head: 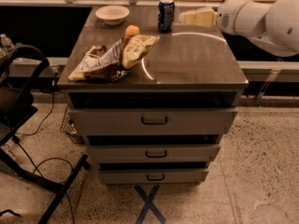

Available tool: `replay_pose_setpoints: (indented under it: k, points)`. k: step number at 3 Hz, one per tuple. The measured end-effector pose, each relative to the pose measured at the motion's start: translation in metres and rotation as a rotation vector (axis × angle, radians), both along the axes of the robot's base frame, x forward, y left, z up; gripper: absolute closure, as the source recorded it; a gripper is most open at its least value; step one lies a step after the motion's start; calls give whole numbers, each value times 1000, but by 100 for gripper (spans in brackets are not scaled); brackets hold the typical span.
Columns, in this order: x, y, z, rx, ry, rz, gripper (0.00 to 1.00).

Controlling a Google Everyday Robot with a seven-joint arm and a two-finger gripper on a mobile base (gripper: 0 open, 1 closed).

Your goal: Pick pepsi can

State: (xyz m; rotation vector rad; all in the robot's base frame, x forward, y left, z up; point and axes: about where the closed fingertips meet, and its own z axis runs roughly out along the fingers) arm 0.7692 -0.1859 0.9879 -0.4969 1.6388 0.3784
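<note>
The pepsi can (166,14) is standing upright at the back of the cabinet top (196,59). Just right of it the gripper (187,17) is hovering, its width impossible to tell. This is looking like the approach; next it's needing to straddle the can.

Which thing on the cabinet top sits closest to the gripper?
The upright blue pepsi can, beside the gripper at the back edge; bowl and orange lie farther off.
</note>
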Motion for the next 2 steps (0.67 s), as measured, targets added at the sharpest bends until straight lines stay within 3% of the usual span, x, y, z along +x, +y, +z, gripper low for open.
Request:
replay_pose_setpoints:
  k: [1,2]
  points:
    - [64,34,-15,65,-45,9,0]
    - [94,58,-21,51,-96,9,0]
